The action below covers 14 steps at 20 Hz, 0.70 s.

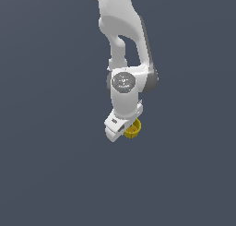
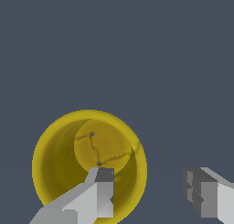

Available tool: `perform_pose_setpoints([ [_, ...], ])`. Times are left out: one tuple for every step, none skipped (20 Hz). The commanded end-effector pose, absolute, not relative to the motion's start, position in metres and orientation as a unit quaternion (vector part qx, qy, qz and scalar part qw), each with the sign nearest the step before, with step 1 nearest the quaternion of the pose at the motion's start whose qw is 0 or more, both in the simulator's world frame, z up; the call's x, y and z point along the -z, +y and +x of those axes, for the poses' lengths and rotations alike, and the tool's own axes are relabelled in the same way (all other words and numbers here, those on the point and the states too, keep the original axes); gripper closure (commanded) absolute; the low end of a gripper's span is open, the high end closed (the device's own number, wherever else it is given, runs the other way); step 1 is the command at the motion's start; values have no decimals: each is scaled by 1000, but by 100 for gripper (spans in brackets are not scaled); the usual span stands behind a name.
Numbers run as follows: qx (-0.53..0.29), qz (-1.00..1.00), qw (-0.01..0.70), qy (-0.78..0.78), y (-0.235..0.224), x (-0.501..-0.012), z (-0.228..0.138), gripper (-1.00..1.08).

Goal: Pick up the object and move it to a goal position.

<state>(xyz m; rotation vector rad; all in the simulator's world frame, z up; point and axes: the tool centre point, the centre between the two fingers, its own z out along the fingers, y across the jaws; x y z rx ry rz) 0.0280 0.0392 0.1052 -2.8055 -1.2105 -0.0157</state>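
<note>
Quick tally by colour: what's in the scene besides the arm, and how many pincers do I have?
Yellow cup: 1
White pincer, jaws apart, one finger over the cup's mouth: 1
Total: 2

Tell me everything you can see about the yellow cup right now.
The yellow cup is small, round and hollow, tapering to a narrower base with thin dark crack-like lines on its inner floor. Its surface looks smooth and matte. The wrist view looks straight into its open mouth. One finger of the open end effector overlaps its rim; the other stands apart outside. Contact cannot be told. In the exterior view it peeks out beside the white end effector.
</note>
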Motion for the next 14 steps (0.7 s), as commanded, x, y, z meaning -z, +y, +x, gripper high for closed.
perform_pose_setpoints([
  [6, -911, 45, -409, 41, -103, 29, -20],
  [6, -910, 45, -412, 41, -102, 29, -20],
  [6, -909, 46, -415, 41, -102, 29, -20],
  [6, -908, 46, -417, 42, -101, 29, -20],
  [7, -907, 46, -419, 42, -101, 29, -20],
  [7, -906, 46, -420, 42, -101, 29, -20],
  [7, -906, 46, -420, 42, -101, 29, -20],
  [6, -907, 46, -418, 42, -101, 29, -20],
  [6, -907, 46, -418, 42, -100, 29, -20],
  [6, -907, 46, -418, 42, -99, 29, -20],
  [6, -907, 46, -418, 42, -97, 29, -20],
  [6, -907, 46, -418, 42, -94, 29, -20],
  [6, -907, 46, -419, 43, -90, 29, -20],
  [7, -907, 46, -419, 43, -86, 28, -20],
])
